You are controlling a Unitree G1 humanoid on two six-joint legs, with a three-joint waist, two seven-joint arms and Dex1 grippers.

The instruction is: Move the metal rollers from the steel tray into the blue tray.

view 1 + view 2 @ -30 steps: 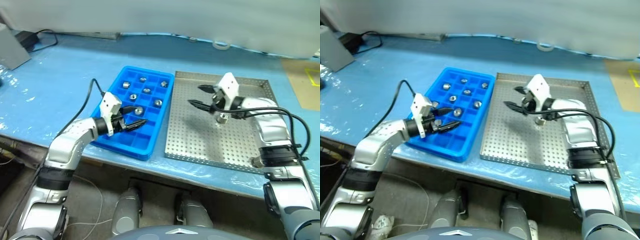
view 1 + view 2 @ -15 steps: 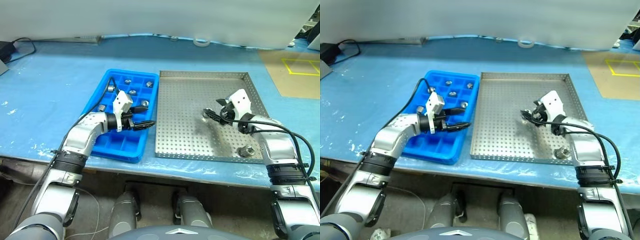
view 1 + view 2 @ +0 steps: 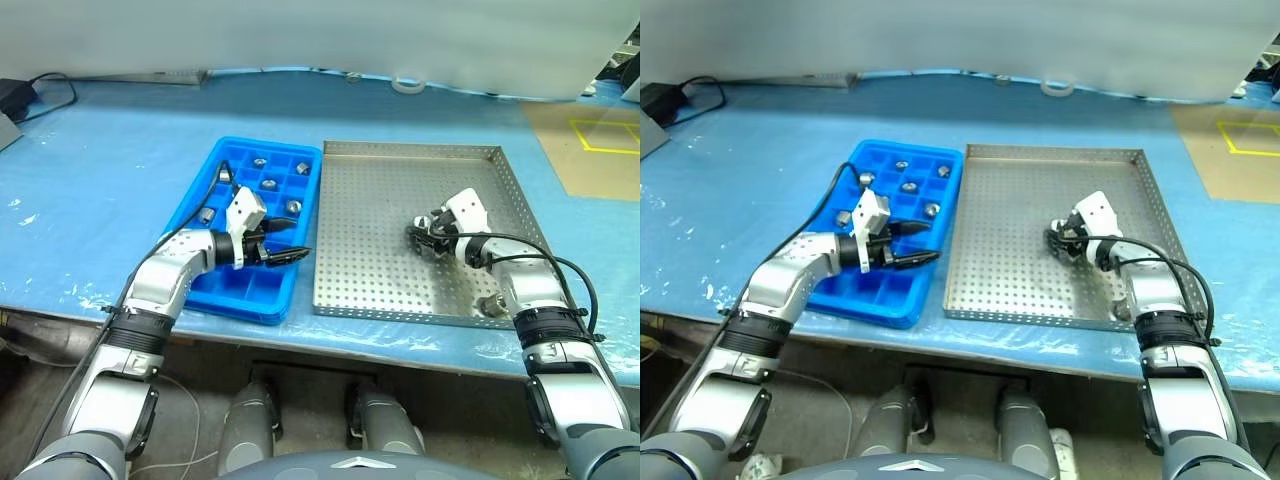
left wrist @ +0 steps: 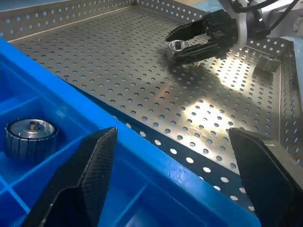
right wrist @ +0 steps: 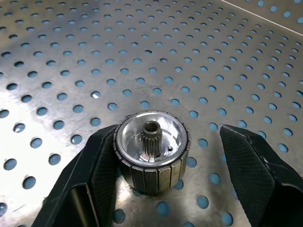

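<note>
Already low over the steel tray [image 3: 395,275], the right gripper [image 5: 156,175] had its jaws apart with one of the metal rollers [image 5: 151,149] standing between them. The roller stood upright on the perforated floor, its bore pointing up, so its long axis ran across the line of the fingers rather than along it. It sat hard against one finger [image 5: 94,175], seemingly touching it, while the other finger [image 5: 251,170] stood clear with bare floor between; closing would have to bring that far finger across. A second roller [image 3: 492,303] lay near the tray's near rim, beside the right forearm. The left gripper [image 3: 283,242] hung over the blue tray [image 3: 200,200], its jaws wide apart and empty, well apart from the roller on the steel tray, so the right arm was plainly the nearer. Several rollers [image 3: 269,184] already sat in the blue tray's far compartments.
</note>
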